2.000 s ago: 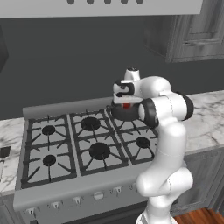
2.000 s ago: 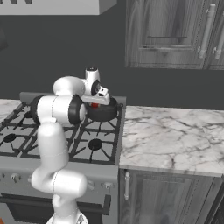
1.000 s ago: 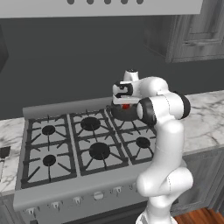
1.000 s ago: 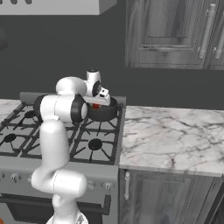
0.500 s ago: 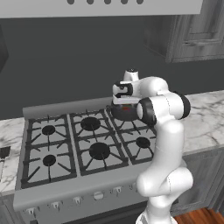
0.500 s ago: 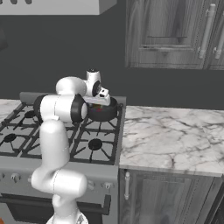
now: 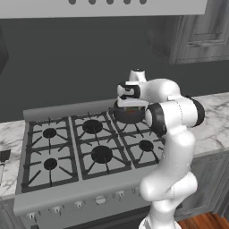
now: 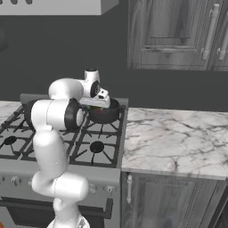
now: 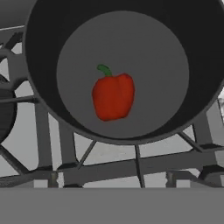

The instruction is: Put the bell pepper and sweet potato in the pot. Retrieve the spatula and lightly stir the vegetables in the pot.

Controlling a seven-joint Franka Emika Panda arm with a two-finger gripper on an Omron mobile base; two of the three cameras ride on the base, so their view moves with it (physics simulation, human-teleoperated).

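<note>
The gas stove [image 7: 85,147] with its dark grates spans the counter between marble worktops [image 8: 178,138], with grey wooden cabinets [image 8: 178,35] above on the right. The white arm [image 7: 172,134] rises from the base in front of the stove, bends at a dark-jointed elbow level with the rear burners and reaches back, so that its wrist points down over the stove's back right corner. There the pot [image 7: 129,115] sits on the rear burner nearest the marble, directly beneath the gripper [image 7: 130,103], which hangs just above the rim. In the hand view the pot's round dark interior [image 9: 122,70] lies below the camera, resting on the grate bars, and the bell pepper [image 9: 113,96] lies on the pot's flat floor near the middle, red with a short green stem, touching nothing but the bottom. The finger tips show at the bottom of the hand view, standing wide apart; nothing is seen between them, and the pepper lies free of the hand.
</note>
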